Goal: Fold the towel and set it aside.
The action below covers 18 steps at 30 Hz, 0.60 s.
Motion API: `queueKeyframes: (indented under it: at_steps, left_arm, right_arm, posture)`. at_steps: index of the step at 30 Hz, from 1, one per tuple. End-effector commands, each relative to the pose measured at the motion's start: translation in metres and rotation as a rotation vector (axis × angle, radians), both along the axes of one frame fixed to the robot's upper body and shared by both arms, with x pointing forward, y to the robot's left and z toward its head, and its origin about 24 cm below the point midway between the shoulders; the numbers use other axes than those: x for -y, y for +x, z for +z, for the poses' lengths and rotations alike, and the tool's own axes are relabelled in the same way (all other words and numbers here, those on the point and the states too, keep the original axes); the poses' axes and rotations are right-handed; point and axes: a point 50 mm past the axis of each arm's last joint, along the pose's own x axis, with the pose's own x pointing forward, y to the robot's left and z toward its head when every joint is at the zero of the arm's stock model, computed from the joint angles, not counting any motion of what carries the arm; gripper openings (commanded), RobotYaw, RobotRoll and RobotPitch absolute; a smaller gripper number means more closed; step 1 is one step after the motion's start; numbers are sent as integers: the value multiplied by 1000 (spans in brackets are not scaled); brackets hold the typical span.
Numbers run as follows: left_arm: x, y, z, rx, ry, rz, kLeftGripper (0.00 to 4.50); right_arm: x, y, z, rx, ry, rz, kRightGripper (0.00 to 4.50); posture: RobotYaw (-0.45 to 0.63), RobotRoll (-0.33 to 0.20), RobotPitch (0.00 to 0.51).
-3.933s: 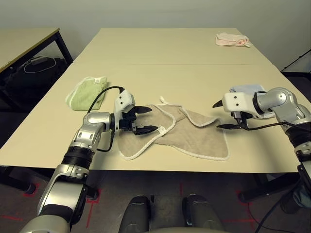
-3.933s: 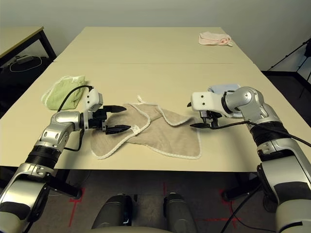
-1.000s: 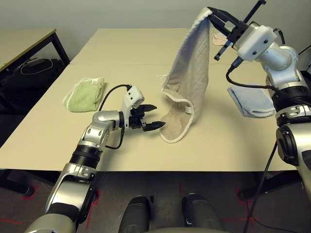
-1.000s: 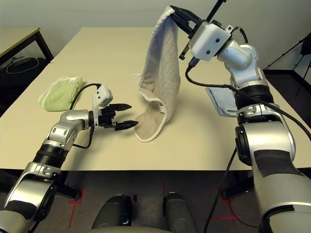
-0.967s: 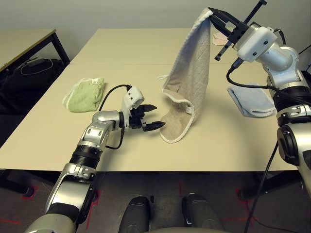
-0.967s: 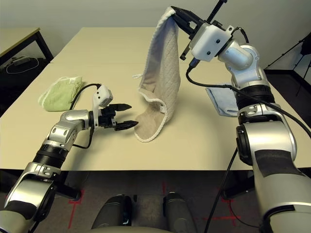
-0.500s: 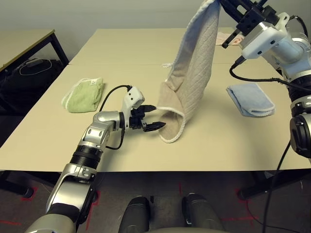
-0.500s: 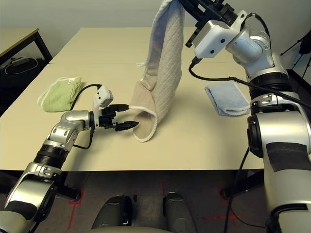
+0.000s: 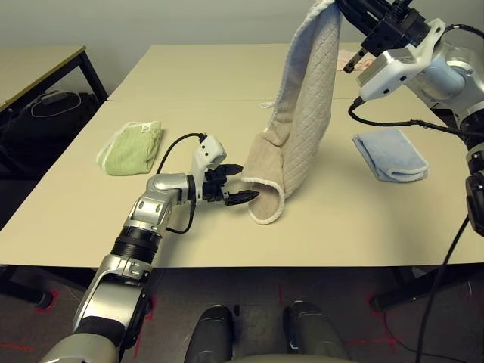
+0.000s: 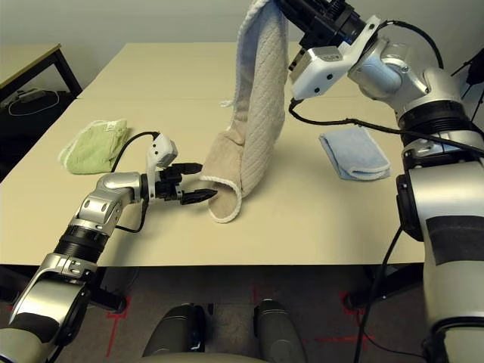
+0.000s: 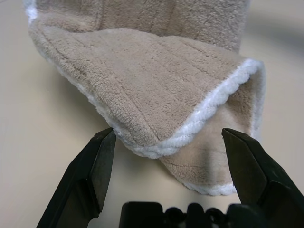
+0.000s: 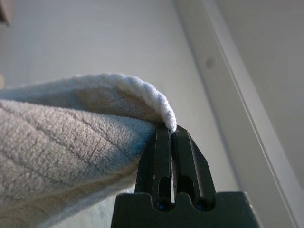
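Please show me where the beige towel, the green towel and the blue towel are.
beige towel [image 9: 302, 106], left eye view, hanging quilted middle.
green towel [image 9: 132, 147], left eye view, centre of fold.
blue towel [image 9: 389, 153], left eye view, top surface.

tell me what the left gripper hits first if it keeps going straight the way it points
Most likely the towel: the left gripper stands open, with the towel's white-edged lower fold right ahead, between its fingertips.

Towel [image 9: 302, 113] top corner & right hand [image 10: 291, 9] cut by frame edge.

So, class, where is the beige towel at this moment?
The towel hangs mid-table from the right gripper, its lower end resting on the table at the open left gripper.
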Motion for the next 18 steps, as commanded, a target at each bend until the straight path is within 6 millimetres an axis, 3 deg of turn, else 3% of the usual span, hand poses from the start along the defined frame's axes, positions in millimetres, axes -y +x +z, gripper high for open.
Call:
queueKeyframes:
  at_steps: [1, 9, 18]
  left_arm:
    - [1, 2, 2, -5, -8, -1, 4500]
    - [0, 4, 0, -11, -20, 56, 4500]
    - [3, 12, 17, 93, -139, 104, 4500]
  right_arm:
    - [1, 0, 14, 63, -23, -36, 61]
    - [-4, -3, 38, 204, 21, -37, 61]
    - [3, 1, 21, 136, 81, -41, 61]
  posture:
    - [3, 0, 12]
    - [11, 0, 18]
    - [20, 0, 31]
